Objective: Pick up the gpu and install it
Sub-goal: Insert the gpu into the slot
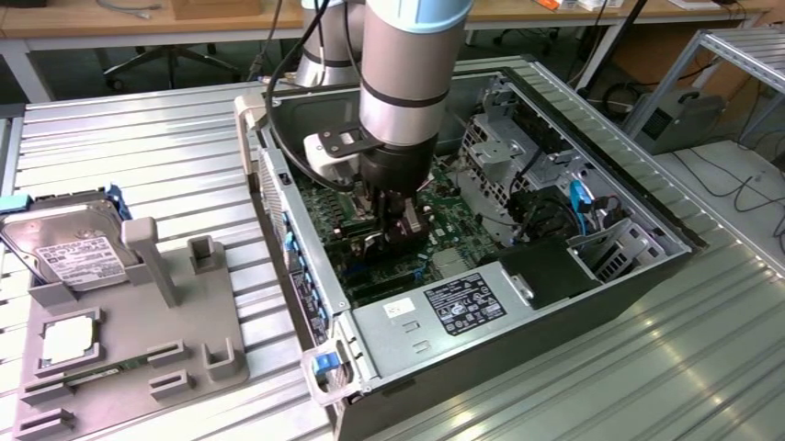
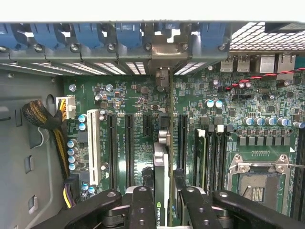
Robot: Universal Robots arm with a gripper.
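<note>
Exterior view: arm (image 1: 399, 83) vertical, reaching into computer case (image 1: 411, 344); end effector (image 2: 163, 190) clamped on gpu (image 2: 161, 160) over motherboard (image 2: 119, 98).

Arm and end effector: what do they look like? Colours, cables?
The arm is a silver-grey tube with a pale blue joint cap and a thin black band, ending in a black wrist. A white box is mounted at the wrist, and a black cable runs alongside. The end effector is black, with jointed link fingers studded with round pivot pins.
</note>
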